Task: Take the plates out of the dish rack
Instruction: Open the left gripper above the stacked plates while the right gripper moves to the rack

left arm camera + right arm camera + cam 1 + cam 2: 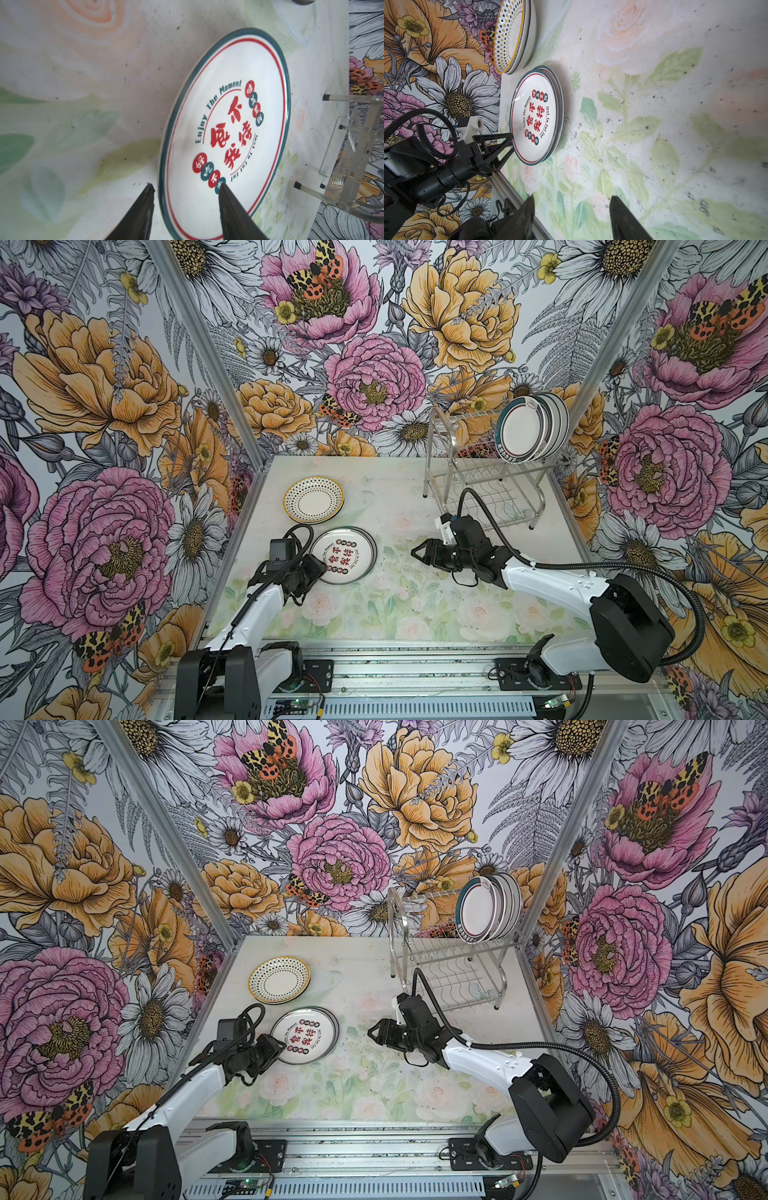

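The table (415, 614) bears the dish rack (486, 489), plates (521, 429) upright on its upper tier. Well apart from the rack we see a dotted stack (313, 499) and a red-lettered stack (344, 556), its rim straddled by the left gripper (185, 187), jaws parted. Between rack and stacks hovers the right gripper (415, 552), wide, empty.

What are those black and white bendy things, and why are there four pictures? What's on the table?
They are two robot arms with pinchers. Two pictures look down from above; two come from cameras on the arms' wrists. On the table lie a dotted plate and a red-lettered plate, each with another beneath. More plates stand in the dish rack. The left gripper is open, with a finger on each side of the red-lettered plate's rim. The right gripper is open and empty.
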Controlling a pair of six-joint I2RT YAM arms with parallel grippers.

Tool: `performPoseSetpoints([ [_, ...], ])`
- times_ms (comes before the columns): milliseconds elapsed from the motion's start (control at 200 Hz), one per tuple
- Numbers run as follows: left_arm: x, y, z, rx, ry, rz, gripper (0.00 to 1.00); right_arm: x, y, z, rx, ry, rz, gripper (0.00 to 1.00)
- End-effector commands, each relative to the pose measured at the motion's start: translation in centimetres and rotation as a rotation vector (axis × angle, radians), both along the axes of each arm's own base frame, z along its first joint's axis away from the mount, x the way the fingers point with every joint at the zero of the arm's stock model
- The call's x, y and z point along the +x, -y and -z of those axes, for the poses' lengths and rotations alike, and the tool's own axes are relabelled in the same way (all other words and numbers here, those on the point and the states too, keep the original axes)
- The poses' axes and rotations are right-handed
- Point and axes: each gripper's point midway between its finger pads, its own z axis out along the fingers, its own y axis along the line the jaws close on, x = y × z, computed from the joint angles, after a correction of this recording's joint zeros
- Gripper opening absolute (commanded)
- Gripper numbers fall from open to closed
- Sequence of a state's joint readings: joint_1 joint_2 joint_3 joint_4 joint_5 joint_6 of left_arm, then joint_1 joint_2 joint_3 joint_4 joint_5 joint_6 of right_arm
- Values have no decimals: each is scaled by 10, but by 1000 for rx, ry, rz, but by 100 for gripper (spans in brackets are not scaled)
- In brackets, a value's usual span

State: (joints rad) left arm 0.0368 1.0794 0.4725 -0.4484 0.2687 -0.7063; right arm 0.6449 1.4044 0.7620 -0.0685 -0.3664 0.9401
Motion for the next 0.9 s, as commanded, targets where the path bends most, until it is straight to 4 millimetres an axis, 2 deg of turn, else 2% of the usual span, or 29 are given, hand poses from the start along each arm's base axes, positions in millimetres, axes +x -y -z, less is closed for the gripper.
performPoseSetpoints([
  [0,3,-5,-4,63,-17,4,54,5,-5,-20,5,57,-16,59],
  [280,5,1,5,139,-88,46,57,4,1,-18,-42,75,-24,59],
  [425,4,-6,-2,205,-98,35,60,1,1,-25,-45,104,-50,59],
  [515,3,-11,-16,221,-68,21,63,0,2,-37,-40,146,-67,59],
  [595,2,-14,-35,227,-19,13,66,-3,3,-56,-31,202,-88,59],
  [635,2,-15,-45,228,9,9,74,-5,5,-68,-23,236,-97,59],
  [730,4,-14,-71,211,96,12,81,-14,7,-106,21,339,-131,63],
  [740,5,-14,-74,210,108,11,83,-15,7,-111,27,351,-135,65],
  [755,5,-14,-78,209,118,10,94,-17,8,-117,33,365,-137,71],
  [770,5,-15,-81,210,129,8,98,-18,10,-123,38,382,-137,76],
  [846,9,-15,-98,215,176,10,99,-24,18,-155,61,466,-129,83],
  [896,11,-15,-107,216,198,10,99,-25,24,-174,64,509,-116,93],
])
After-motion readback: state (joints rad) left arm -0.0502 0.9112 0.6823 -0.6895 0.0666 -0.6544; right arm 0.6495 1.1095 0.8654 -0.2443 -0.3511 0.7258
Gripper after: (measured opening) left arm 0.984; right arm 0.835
